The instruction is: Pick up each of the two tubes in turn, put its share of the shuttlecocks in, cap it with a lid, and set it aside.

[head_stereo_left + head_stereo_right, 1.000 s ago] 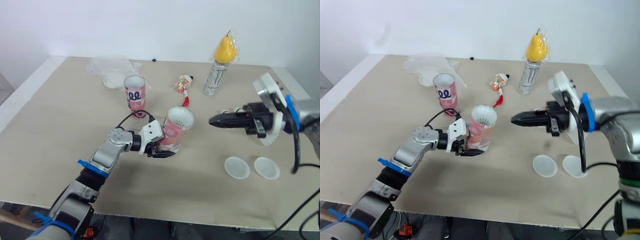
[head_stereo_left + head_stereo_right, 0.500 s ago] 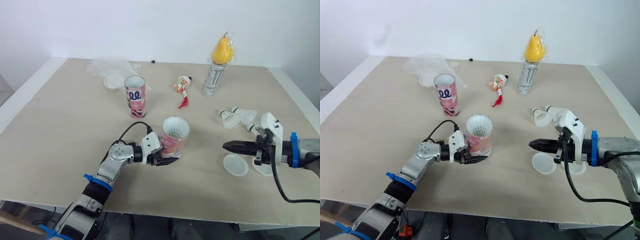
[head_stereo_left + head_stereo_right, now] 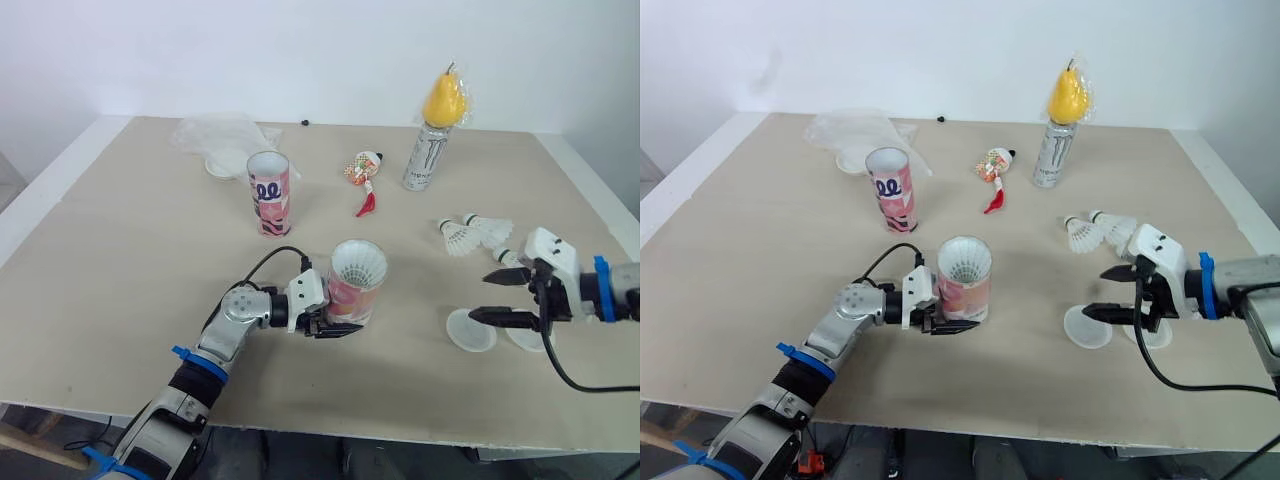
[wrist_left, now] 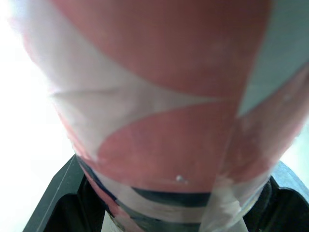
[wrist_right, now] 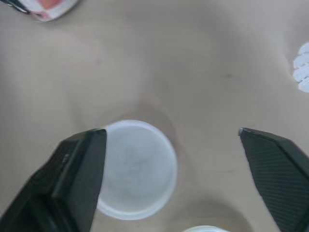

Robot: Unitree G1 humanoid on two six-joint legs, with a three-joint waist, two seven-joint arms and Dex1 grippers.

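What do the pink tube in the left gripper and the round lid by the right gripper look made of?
The tube looks like printed cardboard under glossy clear film: the left wrist view shows a wrinkled, shiny wrap. The lid is probably thin frosted plastic: milky, dull and slightly see-through.

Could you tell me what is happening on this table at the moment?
The robot is packing shuttlecocks into tubes. Its left tool grips the near tube, which is upright and uncapped, with white feathers showing in its mouth. The right tool is open and poised at a white lid lying on the table, not yet gripping it. Three loose shuttlecocks lie just beyond, and the second tube stands uncapped farther back.
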